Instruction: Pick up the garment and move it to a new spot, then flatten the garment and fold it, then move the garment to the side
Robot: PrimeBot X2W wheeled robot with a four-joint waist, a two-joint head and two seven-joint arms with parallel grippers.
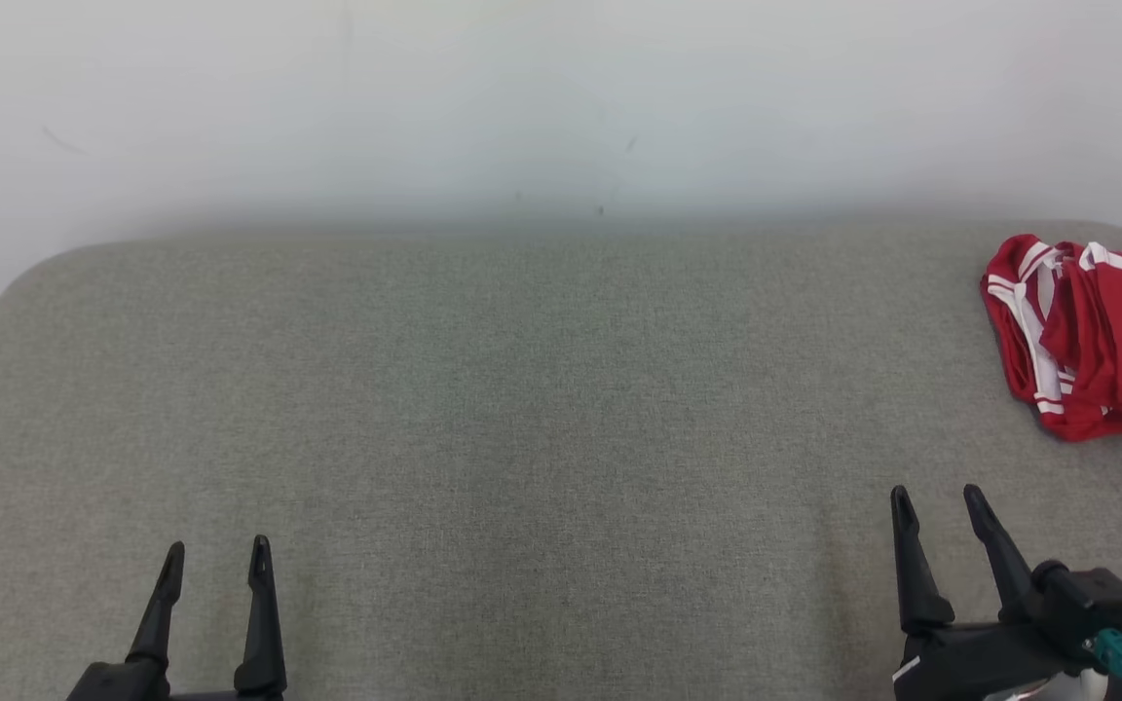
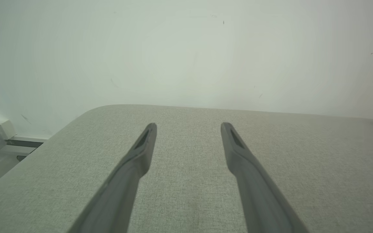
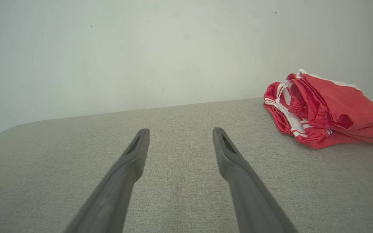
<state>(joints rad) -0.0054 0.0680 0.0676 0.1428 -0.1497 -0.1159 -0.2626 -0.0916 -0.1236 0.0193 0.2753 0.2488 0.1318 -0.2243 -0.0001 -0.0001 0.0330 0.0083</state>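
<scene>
Left hand (image 1: 217, 547) and right hand (image 1: 936, 493) are held spread, nothing pinched. Red-and-white garment (image 1: 1092, 336) is bunched at the table's (image 1: 522, 389) far right edge, apart from both. The pile fits either awaiting pick-up or already set aside. Risk: if only a top layer is caught, the bundle could be dragged off the edge (fabric looks slick, folds loose). Count: one garment, two hands, one table.
</scene>
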